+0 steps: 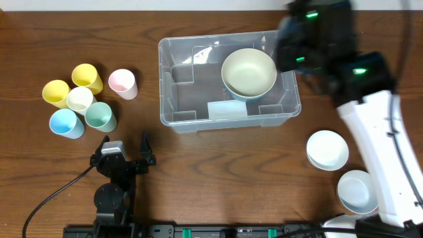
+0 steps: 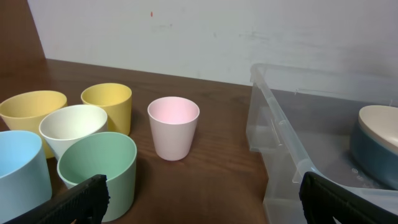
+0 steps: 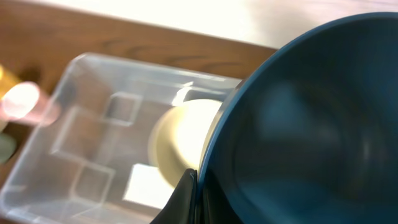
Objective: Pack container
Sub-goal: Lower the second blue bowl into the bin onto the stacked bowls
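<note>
Near counter (image 1: 218,172) edge: left fingers (image 1: 125,142) spread, empty, well apart from container. Near right on counter: two white-lined bowls (image 1: 327,149). Left: six cups (image 1: 80,99), two yellow, one each white, pink, green, blue. Mid-counter: one container (image 1: 188,92), long axis left-right, one cream-lined bowl (image 1: 248,73) in right half. Farthest: right fingers (image 3: 196,193) pinching rim of dark blue bowl (image 3: 298,124) above container's right end. Free floor lies down and left; right arm nearer

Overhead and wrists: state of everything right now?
Container: open, holds cream bowl.
Cream bowl: upright, in container.
Blue bowl: gripped over container.
Right gripper: jaws shut on blue bowl.
Left gripper: jaws open, empty.
White bowl: upright, on table.
Second white bowl: upright, on table.
Cups: upright, on table.
</note>
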